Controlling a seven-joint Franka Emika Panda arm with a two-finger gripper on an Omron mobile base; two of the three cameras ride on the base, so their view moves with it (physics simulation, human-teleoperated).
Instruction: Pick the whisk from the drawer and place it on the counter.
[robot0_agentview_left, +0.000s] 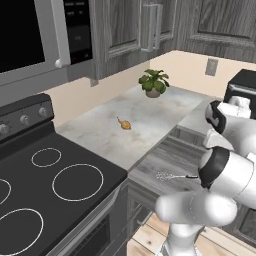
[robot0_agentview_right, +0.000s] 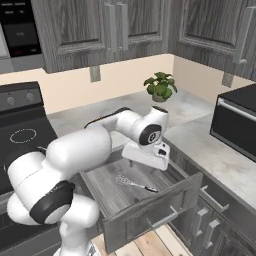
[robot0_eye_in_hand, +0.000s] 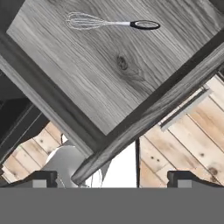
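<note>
The whisk (robot0_eye_in_hand: 109, 22), with a silver wire head and a black handle, lies flat on the floor of the open drawer (robot0_eye_in_hand: 109, 78). From the base views the whisk (robot0_agentview_right: 134, 183) (robot0_agentview_left: 172, 176) lies near the middle of the drawer (robot0_agentview_right: 107, 187). My gripper (robot0_eye_in_hand: 113, 178) (robot0_agentview_right: 146, 164) hangs above the drawer, open wide, with nothing between its fingertips. It stands over the drawer's front panel (robot0_eye_in_hand: 153, 113), short of the whisk. The marbled counter (robot0_agentview_left: 150, 112) runs behind the drawer.
A small orange-brown lump (robot0_agentview_left: 124, 124) lies on the counter and a potted plant (robot0_agentview_left: 153, 82) stands at the back. The black stovetop (robot0_agentview_left: 55, 185) is to the left, a black appliance (robot0_agentview_right: 237, 120) to the right. Wall cupboards (robot0_agentview_right: 110, 25) hang overhead.
</note>
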